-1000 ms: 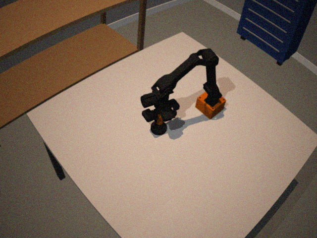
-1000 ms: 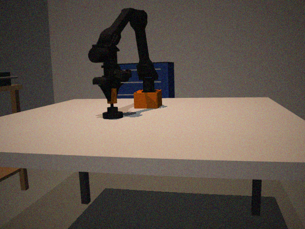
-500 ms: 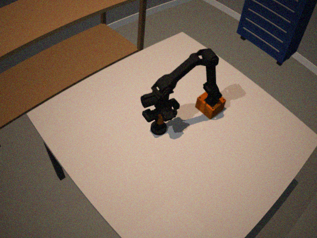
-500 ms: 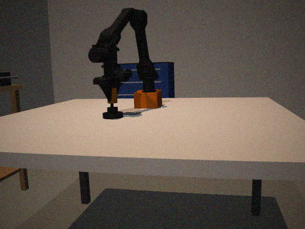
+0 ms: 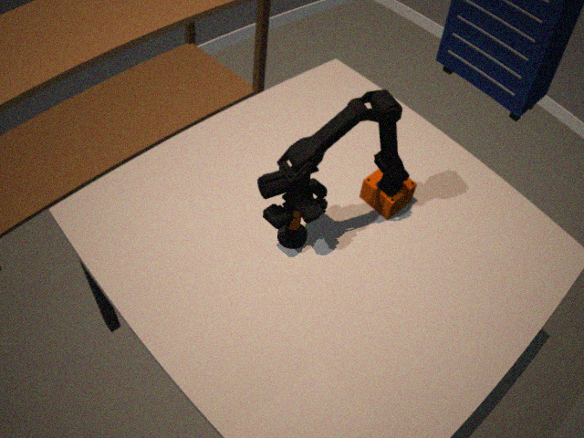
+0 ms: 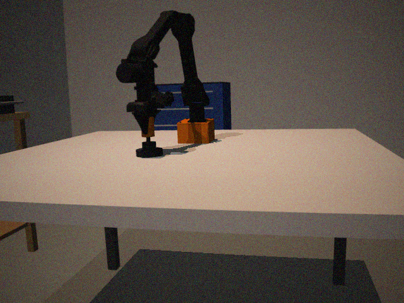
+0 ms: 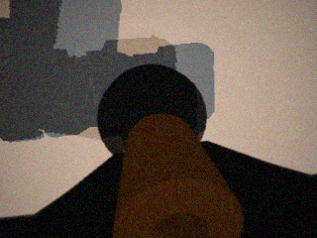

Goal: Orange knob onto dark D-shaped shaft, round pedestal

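Note:
The orange knob (image 5: pixel 295 221) (image 6: pixel 151 126) (image 7: pixel 168 164) is upright between the fingers of my gripper (image 5: pixel 294 217) (image 6: pixel 148 130) (image 7: pixel 162 155), which is shut on it. The black round pedestal (image 5: pixel 292 237) (image 6: pixel 149 152) (image 7: pixel 149 89) stands on the table under the knob. In the exterior view a short stretch of the dark shaft (image 6: pixel 148 139) shows between the knob's lower end and the pedestal's raised collar. The knob is in line above the shaft and clear of the collar. The knob's hole, the shaft's top and both flat sides are hidden.
The arm's orange base block (image 5: pixel 387 207) (image 6: pixel 193 132) stands on the pale table (image 5: pixel 329 329) (image 6: pixel 261 172), behind the pedestal in the exterior view. A wooden shelf unit (image 5: pixel 141 99) and a blue drawer cabinet (image 5: pixel 495 51) (image 6: pixel 225 104) stand beyond the table.

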Tool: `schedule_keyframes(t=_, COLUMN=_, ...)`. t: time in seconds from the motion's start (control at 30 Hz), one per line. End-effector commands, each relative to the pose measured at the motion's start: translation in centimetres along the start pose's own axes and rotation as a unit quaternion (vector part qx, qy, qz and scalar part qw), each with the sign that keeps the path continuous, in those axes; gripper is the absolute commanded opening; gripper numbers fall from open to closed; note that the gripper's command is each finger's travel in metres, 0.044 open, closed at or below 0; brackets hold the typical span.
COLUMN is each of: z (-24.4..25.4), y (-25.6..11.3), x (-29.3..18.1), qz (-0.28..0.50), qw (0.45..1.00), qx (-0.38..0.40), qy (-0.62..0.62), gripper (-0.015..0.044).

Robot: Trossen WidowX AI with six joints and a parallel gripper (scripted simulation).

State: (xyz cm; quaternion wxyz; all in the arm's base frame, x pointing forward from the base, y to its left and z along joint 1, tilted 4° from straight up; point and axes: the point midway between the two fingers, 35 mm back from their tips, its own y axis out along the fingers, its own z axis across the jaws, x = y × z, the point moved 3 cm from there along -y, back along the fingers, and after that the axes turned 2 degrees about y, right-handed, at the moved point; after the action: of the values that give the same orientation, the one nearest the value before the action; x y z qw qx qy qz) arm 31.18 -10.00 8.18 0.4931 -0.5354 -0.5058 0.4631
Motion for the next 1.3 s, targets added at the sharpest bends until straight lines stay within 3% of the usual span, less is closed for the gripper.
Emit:
schedule_keyframes(t=0.0, z=-0.22, y=0.12, x=0.00, qz=-0.001, qw=1.000, qx=-0.003, qy=-0.004, gripper=0.0000)
schedule_keyframes(t=0.43, z=-0.02, y=-0.40, x=0.05, qz=-0.001, qw=1.000, qx=-0.003, qy=-0.008, gripper=0.0000)
schedule_keyframes(t=0.67, z=0.34, y=-0.48, x=0.14, qz=-0.001, qw=0.994, qx=-0.003, qy=-0.108, gripper=0.0000)
schedule_keyframes(t=1.27, z=0.34, y=0.07, x=0.13, qz=-0.001, qw=0.994, qx=-0.003, qy=-0.108, gripper=0.0000)
